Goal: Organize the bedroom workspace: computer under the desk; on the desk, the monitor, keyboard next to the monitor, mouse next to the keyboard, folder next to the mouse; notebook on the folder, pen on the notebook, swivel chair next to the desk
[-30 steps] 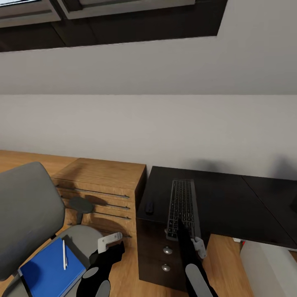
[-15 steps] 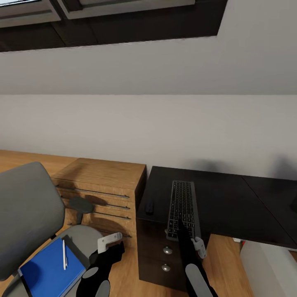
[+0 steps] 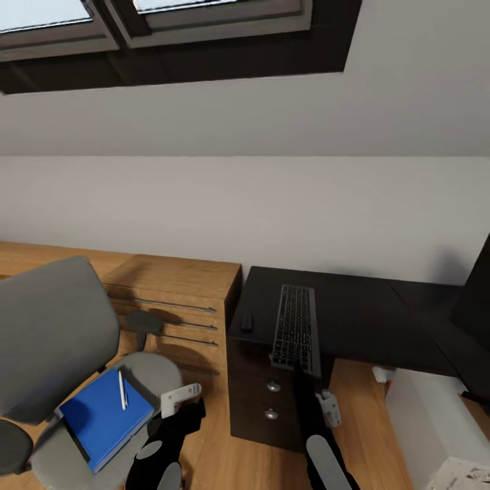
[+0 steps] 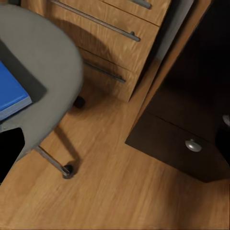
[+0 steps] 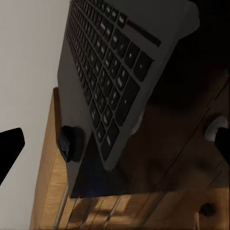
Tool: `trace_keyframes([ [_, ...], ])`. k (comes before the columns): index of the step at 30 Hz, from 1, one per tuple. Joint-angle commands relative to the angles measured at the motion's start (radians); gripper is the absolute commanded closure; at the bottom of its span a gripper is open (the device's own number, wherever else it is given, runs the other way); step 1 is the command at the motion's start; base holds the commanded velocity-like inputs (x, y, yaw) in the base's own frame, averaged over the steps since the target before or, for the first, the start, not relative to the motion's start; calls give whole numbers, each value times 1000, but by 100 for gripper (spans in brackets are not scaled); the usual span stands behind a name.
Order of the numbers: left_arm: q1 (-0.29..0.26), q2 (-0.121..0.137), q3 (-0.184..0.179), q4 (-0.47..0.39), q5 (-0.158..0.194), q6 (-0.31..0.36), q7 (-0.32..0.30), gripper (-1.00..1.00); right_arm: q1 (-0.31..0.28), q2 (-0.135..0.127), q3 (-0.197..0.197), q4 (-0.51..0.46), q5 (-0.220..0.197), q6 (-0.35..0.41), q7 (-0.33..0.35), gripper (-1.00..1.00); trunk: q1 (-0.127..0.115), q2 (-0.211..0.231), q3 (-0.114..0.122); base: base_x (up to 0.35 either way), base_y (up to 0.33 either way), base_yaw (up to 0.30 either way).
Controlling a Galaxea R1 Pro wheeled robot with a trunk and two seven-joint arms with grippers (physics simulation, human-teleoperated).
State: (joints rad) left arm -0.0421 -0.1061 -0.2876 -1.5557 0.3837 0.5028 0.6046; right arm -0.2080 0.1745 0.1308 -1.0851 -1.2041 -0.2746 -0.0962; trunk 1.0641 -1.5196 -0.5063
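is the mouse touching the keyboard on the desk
Apart. In the head view the mouse sits near the desk's left edge, with a strip of bare dark desktop between it and the keyboard. The right wrist view shows the same gap.

The black desk (image 3: 354, 320) carries the keyboard (image 3: 295, 328), lying lengthwise toward the wall, its near end overhanging the desk's front edge. The mouse (image 3: 246, 322) sits on the desk, apart from the keyboard on the side toward the wooden drawer unit (image 3: 178, 299). Beyond that unit from the desk, the grey swivel chair (image 3: 146, 371) holds a blue notebook (image 3: 102, 415) (a white pen (image 3: 122, 389) lies on its cover).
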Motion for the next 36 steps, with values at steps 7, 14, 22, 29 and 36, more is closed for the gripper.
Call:
trace_keyframes([
  [7,-1,0,-2,-1,9,2,9,-100,-1,0,0,-1,-6,-8,-3,-100,-1,-1,-1,-336,-13,0],
  [14,-1,0,-2,-1,9,2,10,-100,0,0,-2,-36,-3,-10,-2,-100,-20,34,15,-336,-75,0],
  [22,-1,0,-1,-1,12,3,11,-100,2,-21,-5,-125,-3,-10,4,-100,-50,90,40,-263,-16,0],
  [29,-1,-1,0,-1,12,3,14,-100,2,-44,-3,-154,-3,-4,36,-100,-77,139,62,-30,-1,0],
  [36,-1,-1,0,-3,12,3,15,-100,2,-67,-1,-161,-4,-4,53,-100,-104,188,84,-28,0,0],
])
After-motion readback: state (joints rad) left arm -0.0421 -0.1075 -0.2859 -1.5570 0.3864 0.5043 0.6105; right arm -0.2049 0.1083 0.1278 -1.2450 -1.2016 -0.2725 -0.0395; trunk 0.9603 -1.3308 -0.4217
